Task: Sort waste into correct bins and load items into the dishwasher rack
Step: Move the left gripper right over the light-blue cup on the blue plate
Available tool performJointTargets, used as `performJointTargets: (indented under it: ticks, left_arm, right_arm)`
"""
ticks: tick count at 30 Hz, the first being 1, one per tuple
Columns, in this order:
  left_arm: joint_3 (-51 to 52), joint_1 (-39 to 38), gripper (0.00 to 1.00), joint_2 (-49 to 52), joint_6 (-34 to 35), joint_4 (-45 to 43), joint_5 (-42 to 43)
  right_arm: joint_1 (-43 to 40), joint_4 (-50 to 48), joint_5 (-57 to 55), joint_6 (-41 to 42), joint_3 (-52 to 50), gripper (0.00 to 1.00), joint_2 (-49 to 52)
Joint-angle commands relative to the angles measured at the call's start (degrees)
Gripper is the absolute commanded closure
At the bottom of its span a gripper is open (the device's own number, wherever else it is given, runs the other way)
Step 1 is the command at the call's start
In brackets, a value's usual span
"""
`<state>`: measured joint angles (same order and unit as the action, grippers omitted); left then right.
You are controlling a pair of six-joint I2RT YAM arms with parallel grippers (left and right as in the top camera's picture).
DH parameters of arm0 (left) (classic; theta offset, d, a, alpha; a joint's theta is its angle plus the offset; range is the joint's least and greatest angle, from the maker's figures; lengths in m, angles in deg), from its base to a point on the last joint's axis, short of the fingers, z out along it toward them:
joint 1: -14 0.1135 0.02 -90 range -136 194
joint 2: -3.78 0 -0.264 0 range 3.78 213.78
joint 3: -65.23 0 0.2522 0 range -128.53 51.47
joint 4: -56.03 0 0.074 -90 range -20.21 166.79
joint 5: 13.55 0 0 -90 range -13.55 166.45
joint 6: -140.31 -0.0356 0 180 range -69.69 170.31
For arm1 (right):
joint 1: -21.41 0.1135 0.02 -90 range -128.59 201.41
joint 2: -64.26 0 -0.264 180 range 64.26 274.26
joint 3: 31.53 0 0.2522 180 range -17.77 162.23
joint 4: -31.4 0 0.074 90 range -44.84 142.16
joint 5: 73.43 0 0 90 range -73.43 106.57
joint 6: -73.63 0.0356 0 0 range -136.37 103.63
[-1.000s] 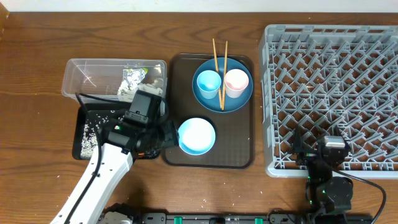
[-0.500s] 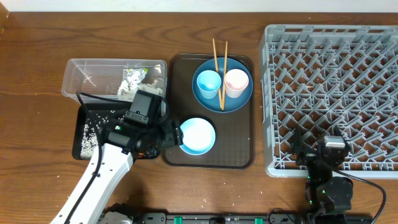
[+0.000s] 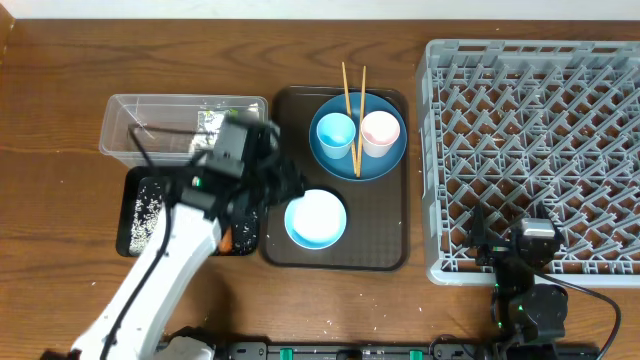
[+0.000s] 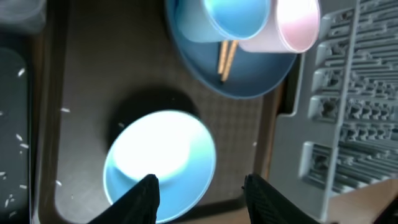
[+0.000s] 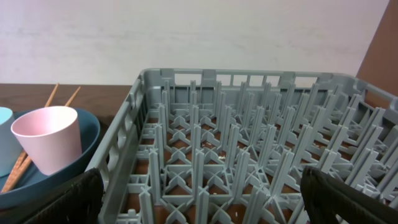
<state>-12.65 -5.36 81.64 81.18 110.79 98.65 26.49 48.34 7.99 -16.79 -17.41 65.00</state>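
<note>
Bowl position: the white-blue bowl [image 4: 160, 163] sits upright on the near half of the brown serving tray [image 3: 385, 225], apart from the blue plate [image 3: 358, 163] behind it.
Left gripper: the left gripper [image 4: 200, 178] hangs behind and to the left of the bowl with its fingers spread. Neither finger is over the bowl's inside.
Deciding relation: the two fingers are well above the bowl's rim and rising, so a pinch on the wall does not look like the likely next step. The bowl is round, so no axis needs matching.
Nearer arm: the left arm is much nearer. The right gripper [image 5: 205, 202] is spread wide and empty at the near edge of the dishwasher rack [image 3: 535, 150], well apart from the bowl.
Other items: the light blue cup [image 3: 336, 131] and pale pink cup [image 3: 380, 132] stand on the plate. The chopsticks [image 3: 353, 105] lie between them, their long axis running away from the robot.
Bins: the clear tub [image 3: 150, 120] and black tray [image 3: 140, 215], which has rice grains [image 3: 147, 208] in it, lie left of the serving tray.
Hard to tell: the left gripper is blurred from overhead. The wrist view cuts off the bowl's near edge, but the fingers are well above the bowl and do not touch it. The arm covers part of both bins, and the tub's contents are unclear.
</note>
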Motion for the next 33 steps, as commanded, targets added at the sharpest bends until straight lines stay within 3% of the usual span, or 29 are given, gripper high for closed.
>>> performJointTargets:
  ticks: [1,5,8,19,33]
  left_arm:
    - [-12.79,-0.15,0.53,5.84,-3.30,5.11,0.94]
    - [-26.86,-0.26,0.53,14.47,-4.74,12.46,-2.36]
    - [-30.71,-0.31,0.53,18.78,-4.70,12.33,-4.70]
    - [-30.82,-3.72,0.53,28.81,-3.61,5.73,-5.16]
    - [-30.60,-5.22,0.53,34.51,-2.71,6.25,-11.43]
  right_arm:
    - [-0.61,0.22,-0.20,0.37,-0.04,0.01,0.02]
    - [-0.61,0.22,-0.20,0.39,-0.04,0.01,0.02]
    - [-0.61,0.22,-0.17,0.37,-0.04,0.01,0.02]
    - [-0.61,0.22,-0.17,0.37,-0.04,0.01,0.02]
    - [-0.61,0.22,-0.17,0.37,-0.04,0.01,0.02]
